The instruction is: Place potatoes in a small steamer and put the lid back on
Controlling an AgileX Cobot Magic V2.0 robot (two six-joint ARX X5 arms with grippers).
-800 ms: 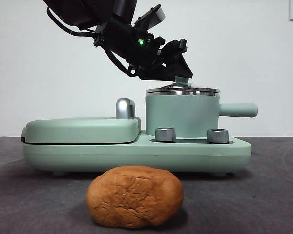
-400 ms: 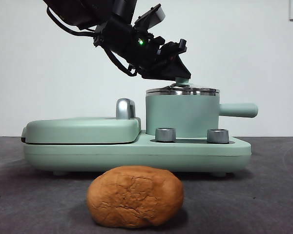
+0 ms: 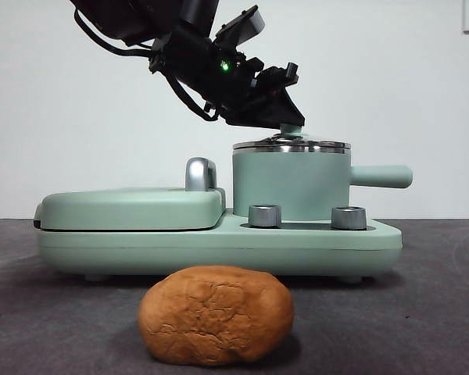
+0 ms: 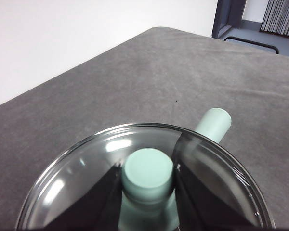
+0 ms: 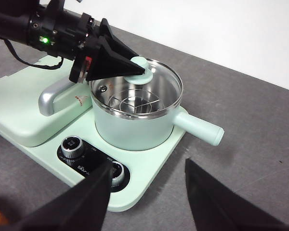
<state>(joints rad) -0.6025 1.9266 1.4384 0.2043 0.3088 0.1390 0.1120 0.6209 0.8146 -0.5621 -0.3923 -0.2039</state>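
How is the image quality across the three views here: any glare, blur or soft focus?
Front view: even light, potato sharp, soft shadow beneath. Left wrist view: bright glints on the lid, knob and left gripper slightly soft. Right wrist view: steamer crisp, right gripper dark and blurred.

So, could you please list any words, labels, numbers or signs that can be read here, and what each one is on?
Nothing can be read with certainty.
White lettering on the black control panel beside the knobs: too small and blurred to read.
Red marking by the chrome handle: too small to read.
Marks on the knob tops: unreadable.
The steamer, lid, potato and left gripper: no text visible.
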